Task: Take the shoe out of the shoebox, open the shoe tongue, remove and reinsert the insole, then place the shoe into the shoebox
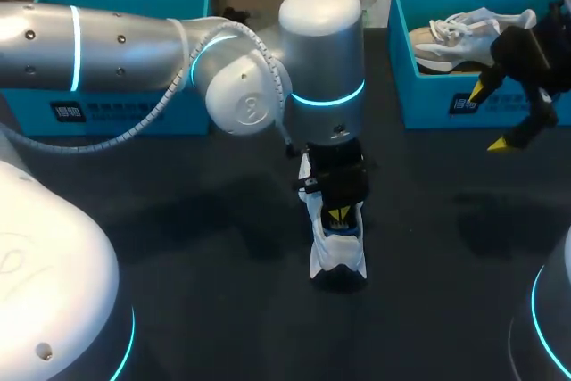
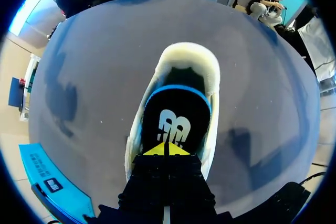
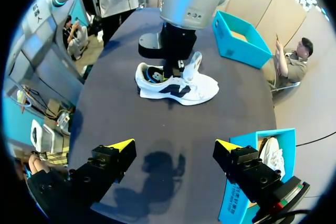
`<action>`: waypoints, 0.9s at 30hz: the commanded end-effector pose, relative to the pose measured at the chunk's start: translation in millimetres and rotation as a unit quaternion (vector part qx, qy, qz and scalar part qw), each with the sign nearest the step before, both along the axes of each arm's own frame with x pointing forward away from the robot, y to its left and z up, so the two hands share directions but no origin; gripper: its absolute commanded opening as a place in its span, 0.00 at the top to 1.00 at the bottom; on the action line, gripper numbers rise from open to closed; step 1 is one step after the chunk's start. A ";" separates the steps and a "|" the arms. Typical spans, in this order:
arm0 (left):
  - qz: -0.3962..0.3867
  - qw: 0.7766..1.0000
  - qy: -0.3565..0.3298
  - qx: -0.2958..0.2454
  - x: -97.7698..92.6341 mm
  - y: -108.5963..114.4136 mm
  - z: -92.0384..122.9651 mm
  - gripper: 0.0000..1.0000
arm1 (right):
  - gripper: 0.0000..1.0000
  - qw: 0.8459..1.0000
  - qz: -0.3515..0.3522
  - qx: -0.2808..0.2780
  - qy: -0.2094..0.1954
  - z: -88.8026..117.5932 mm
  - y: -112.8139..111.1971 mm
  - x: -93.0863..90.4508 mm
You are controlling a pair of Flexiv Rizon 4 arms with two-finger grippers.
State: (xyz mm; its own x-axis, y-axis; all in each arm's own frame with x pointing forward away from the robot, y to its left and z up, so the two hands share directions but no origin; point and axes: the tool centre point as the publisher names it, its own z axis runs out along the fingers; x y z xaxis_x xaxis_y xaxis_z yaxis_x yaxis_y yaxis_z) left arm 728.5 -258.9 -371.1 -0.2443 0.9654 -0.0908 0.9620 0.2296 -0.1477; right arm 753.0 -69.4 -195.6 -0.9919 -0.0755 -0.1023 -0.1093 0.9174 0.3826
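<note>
A white shoe (image 1: 337,260) with a dark side logo stands on its sole on the black table, between the two boxes; it is also in the right wrist view (image 3: 181,88), tongue pulled up. My left gripper (image 1: 339,216) comes straight down into the shoe's opening. Seen from the left wrist, that gripper (image 2: 167,149) is shut, its yellow tips resting on the black, blue-edged insole (image 2: 178,111) inside the shoe (image 2: 189,59). I cannot tell whether the insole is pinched. My right gripper (image 1: 491,118) hangs open and empty in front of the right shoebox (image 1: 428,95), well apart from the shoe (image 3: 175,144).
The right blue shoebox holds a second white shoe (image 1: 464,33). Another blue shoebox (image 1: 116,104) stands at the back left, behind my left arm. Bare table lies in front of and to both sides of the shoe.
</note>
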 end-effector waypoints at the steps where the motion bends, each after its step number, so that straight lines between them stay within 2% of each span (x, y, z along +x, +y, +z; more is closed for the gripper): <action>1: -0.001 1.000 -0.004 -0.002 0.6 2.9 14.6 1.00 | 0.00 1.000 0.000 -0.001 0.000 -0.4 0.1 0.5; 12: -0.019 1.000 -0.005 0.004 -10.0 -12.4 6.0 1.00 | 0.00 1.000 0.000 -0.001 0.000 -0.4 0.1 0.5; 22: -0.004 0.999 -0.028 0.016 9.6 -3.5 -3.6 1.00 | 0.00 1.000 0.000 -0.001 0.000 -0.4 0.1 0.5; 27: -0.003 0.999 -0.042 0.023 6.7 -3.5 -19.1 1.00 | 0.00 1.000 0.000 -0.001 0.000 -0.4 0.1 0.5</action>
